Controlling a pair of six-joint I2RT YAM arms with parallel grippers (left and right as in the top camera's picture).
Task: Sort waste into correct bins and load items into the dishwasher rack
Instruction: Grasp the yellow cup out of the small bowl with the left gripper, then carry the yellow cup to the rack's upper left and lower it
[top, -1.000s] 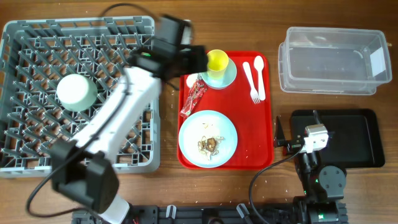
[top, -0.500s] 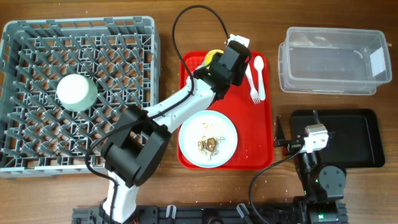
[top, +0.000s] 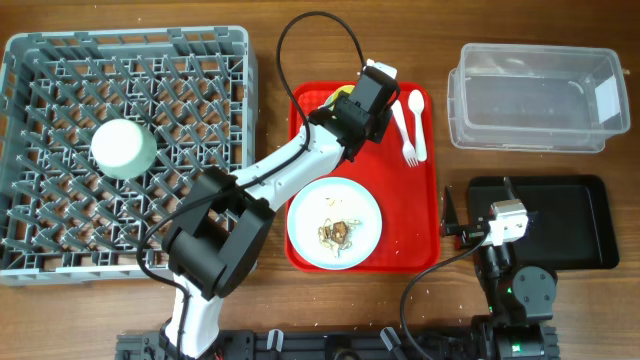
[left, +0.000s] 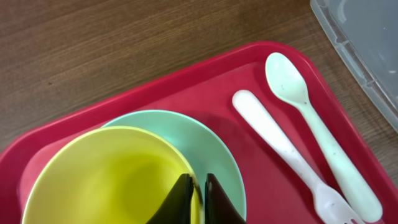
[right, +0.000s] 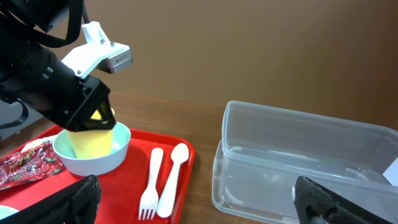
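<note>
1. Mostly hidden from overhead, the yellow cup (top: 340, 93) shows only as a thin sliver, and the left arm's wrist covers the light blue bowl (left: 214, 146) under it. The red snack wrapper (right: 23, 163) appears only in the right wrist view and is cut off at the frame's left edge. In the left wrist view, the cup and bowl run off the bottom edge.
2. The left arm reaches from its base at the near table edge, diagonally past the plate (top: 300, 225), to the far part of the red tray (top: 425, 230). The left gripper (left: 199, 196) has its fingers nearly together and pinches the cup's rim, one finger inside and one outside. The cup stands upright inside the bowl on the tray.
3. The right arm sits folded by its base, partly over the black tray's left side. The right gripper (top: 450, 218) has its fingers spread wide and holds nothing.
4. The white fork (left: 280, 146) lies just beside the bowl on the right, with the spoon (left: 311, 124) alongside it.
5. Bare wood separates the red tray from the clear tub (top: 535, 140).
6. The grey rack (top: 248, 120) stands near the tray's left edge, with the mint-green bowl (top: 123, 148) in its middle.
7. Brown food scraps (top: 337, 230) lie on the plate.
</note>
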